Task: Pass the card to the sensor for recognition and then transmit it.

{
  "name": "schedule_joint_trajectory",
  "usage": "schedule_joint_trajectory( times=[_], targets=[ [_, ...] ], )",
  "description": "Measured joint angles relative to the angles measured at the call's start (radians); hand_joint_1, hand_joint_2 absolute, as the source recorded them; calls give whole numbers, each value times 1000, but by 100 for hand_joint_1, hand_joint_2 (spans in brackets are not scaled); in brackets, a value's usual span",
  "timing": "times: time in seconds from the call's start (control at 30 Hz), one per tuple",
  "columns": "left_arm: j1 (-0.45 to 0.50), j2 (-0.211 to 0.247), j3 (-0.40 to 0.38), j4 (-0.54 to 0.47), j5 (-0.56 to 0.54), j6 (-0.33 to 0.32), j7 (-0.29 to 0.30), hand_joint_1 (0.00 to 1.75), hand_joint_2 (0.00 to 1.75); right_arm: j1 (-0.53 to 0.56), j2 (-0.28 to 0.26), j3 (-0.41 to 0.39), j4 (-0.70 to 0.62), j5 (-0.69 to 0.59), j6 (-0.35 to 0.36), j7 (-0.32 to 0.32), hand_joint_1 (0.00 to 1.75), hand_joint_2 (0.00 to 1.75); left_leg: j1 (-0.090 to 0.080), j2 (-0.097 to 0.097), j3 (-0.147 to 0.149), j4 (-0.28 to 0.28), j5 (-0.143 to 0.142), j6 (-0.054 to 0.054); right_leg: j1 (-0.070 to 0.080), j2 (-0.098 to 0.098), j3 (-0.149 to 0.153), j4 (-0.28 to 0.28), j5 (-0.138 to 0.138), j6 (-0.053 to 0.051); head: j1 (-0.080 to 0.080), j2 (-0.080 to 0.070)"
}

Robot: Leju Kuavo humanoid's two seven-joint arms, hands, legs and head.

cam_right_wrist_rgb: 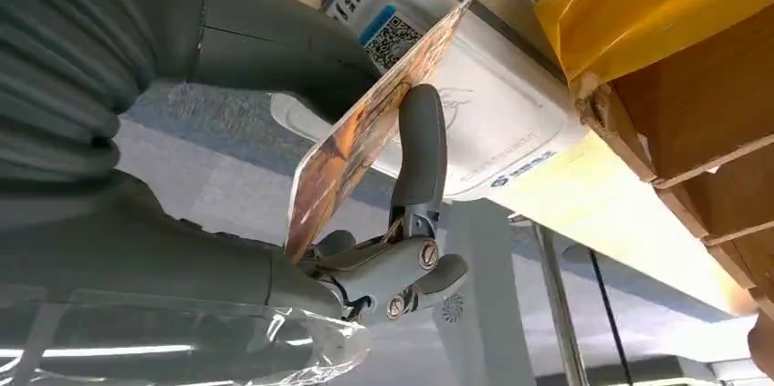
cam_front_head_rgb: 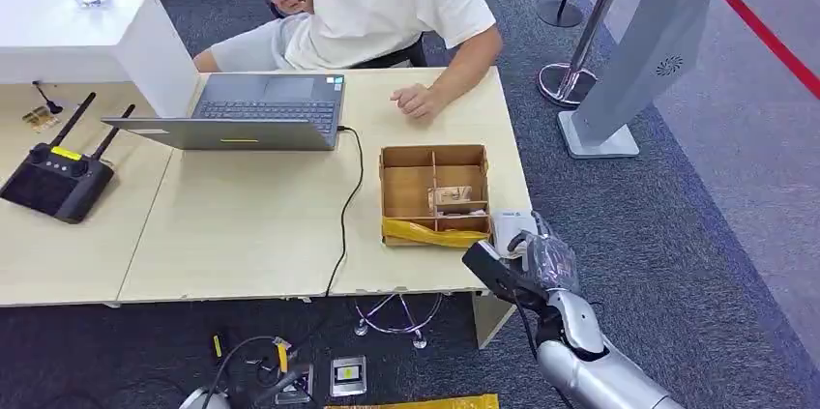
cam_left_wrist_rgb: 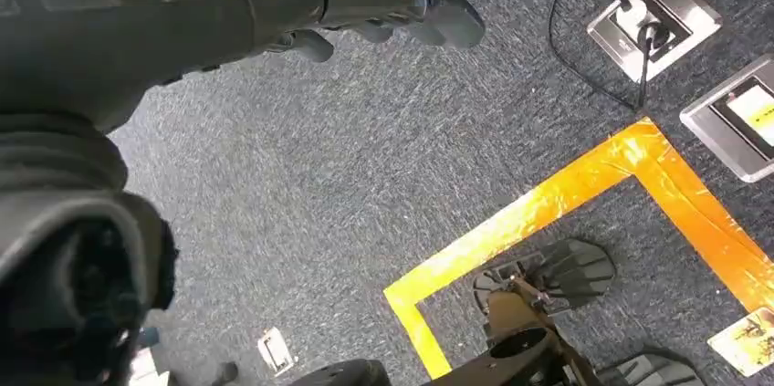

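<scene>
My right hand (cam_front_head_rgb: 534, 262) hovers at the table's near right corner, over the white card sensor (cam_front_head_rgb: 511, 229). In the right wrist view the hand (cam_right_wrist_rgb: 274, 176) pinches a picture card (cam_right_wrist_rgb: 365, 135) between thumb and a finger, held on edge just above the white sensor (cam_right_wrist_rgb: 484, 121), which carries a QR label. I cannot tell whether card and sensor touch. My left hand (cam_left_wrist_rgb: 392, 3) hangs over the carpet with its fingers loosely curled and nothing in them.
A divided cardboard box (cam_front_head_rgb: 433, 194) with yellow tape and another card (cam_front_head_rgb: 451, 198) sits beside the sensor. A person (cam_front_head_rgb: 387, 3) sits across the table (cam_front_head_rgb: 251, 225), forearm resting on it, near an open laptop (cam_front_head_rgb: 261, 114). A black controller (cam_front_head_rgb: 56, 182) lies far left.
</scene>
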Motion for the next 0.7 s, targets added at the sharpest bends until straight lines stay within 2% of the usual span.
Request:
schedule_joint_trajectory(
  times=[0.17,0.37,0.57,0.7],
  targets=[
    [-8,-4,-2,0,-8,0,0,0,0,-3,-2,-10,-3,37,-23,24,175,175,0,0,0,0,0,0,0,0,0,0,0,0,0,0],
    [-8,-4,-2,0,-25,0,3,0,0,-46,-34,-52,-73,116,-20,63,175,175,0,0,0,0,0,0,0,0,0,0,0,0,0,0],
    [-14,-7,-2,0,-58,0,3,0,0,-202,-74,-87,-179,225,3,106,175,175,0,0,0,0,0,0,0,1,0,0,0,0,0,0],
    [-17,-10,-2,0,-71,0,-1,0,0,-283,-87,-101,-237,266,18,111,175,175,0,0,0,0,0,0,0,1,0,0,0,0,0,0]
  ],
)
